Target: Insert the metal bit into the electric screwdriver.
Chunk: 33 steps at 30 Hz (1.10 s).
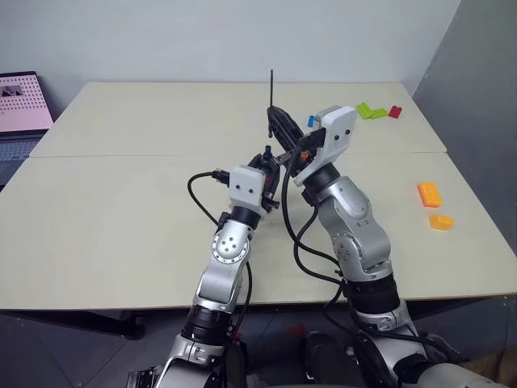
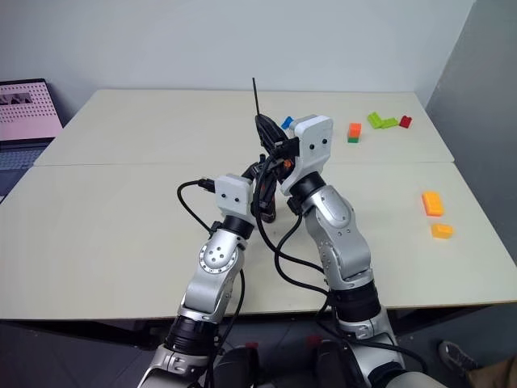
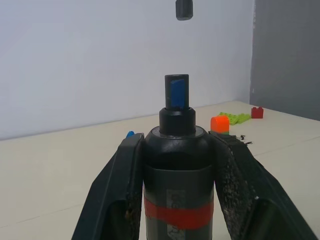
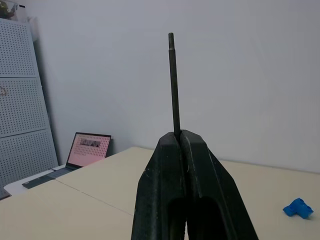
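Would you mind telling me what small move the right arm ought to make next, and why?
Probably shift the right tool over so the metal bit lines up above the electric screwdriver. The bit is pinched partway along and its lower end sticks down, toward the screwdriver, whose socket end faces up in the left tool; the two are not yet lined up.

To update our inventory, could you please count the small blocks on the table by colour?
Orange blocks: 3
Green blocks: 3
Red block: 1
Blue block: 1
Total: 8
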Each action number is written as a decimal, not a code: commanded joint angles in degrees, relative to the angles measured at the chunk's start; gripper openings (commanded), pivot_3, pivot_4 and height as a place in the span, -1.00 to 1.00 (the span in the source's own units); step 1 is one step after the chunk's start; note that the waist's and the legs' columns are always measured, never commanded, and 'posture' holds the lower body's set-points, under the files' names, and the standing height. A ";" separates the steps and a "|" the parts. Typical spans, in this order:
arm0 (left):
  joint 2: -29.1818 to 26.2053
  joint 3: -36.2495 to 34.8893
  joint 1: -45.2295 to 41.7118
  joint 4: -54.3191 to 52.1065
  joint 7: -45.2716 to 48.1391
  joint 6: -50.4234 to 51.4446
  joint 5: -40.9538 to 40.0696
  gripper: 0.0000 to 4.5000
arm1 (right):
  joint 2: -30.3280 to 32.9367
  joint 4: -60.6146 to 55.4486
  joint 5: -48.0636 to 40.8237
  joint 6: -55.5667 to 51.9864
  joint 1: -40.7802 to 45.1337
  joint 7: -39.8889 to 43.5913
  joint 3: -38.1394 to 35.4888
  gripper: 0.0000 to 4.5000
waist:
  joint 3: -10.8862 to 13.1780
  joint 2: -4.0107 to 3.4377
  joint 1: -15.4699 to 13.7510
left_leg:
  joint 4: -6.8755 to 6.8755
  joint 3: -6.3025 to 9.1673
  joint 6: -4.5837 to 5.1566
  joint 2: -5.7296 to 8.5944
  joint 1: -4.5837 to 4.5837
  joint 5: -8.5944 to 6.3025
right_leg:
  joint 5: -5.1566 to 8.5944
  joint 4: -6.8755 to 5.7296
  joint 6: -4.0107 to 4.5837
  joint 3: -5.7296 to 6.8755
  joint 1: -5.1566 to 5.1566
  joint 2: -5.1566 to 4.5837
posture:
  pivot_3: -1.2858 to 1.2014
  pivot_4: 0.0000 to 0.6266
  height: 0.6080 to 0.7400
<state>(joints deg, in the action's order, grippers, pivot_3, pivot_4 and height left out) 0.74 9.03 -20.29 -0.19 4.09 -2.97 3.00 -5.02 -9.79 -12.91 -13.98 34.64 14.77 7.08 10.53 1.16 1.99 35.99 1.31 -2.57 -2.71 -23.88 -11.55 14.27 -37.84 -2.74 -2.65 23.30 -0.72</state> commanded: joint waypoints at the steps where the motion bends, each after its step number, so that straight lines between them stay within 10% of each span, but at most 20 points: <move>1: -0.05 -0.32 -0.25 -0.24 -0.43 -0.50 0.81 -0.27 | -0.42 -1.14 -0.88 1.23 0.25 0.31 -0.17 -1.00 | 0.00 0.00 0.00 | 0.00 0.00 0.00 0.00 0.00 0.00 | 0.00 0.00 0.00 0.00 0.00 0.00 | 0.03 -0.52 1.00; 33: -21.48 -3.90 -7.29 -14.92 41.81 24.53 -32.42 -0.27 | 25.19 -9.79 -34.67 -19.90 4.93 30.32 -11.03 -1.00 | 0.13 0.03 -0.13 | -0.12 0.02 0.01 -0.01 -0.33 -0.01 | 0.07 0.19 0.09 0.11 0.23 -0.03 | 0.03 -0.52 1.00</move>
<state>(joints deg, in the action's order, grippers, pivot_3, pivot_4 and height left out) -20.53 4.85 -26.83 -11.86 44.23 21.79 -27.60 19.50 -17.76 -46.34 -35.27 39.58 41.93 -4.16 10.66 1.19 1.85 35.87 1.33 -2.56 -2.72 -24.22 -11.56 14.34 -37.65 -2.65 -2.54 23.53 -0.76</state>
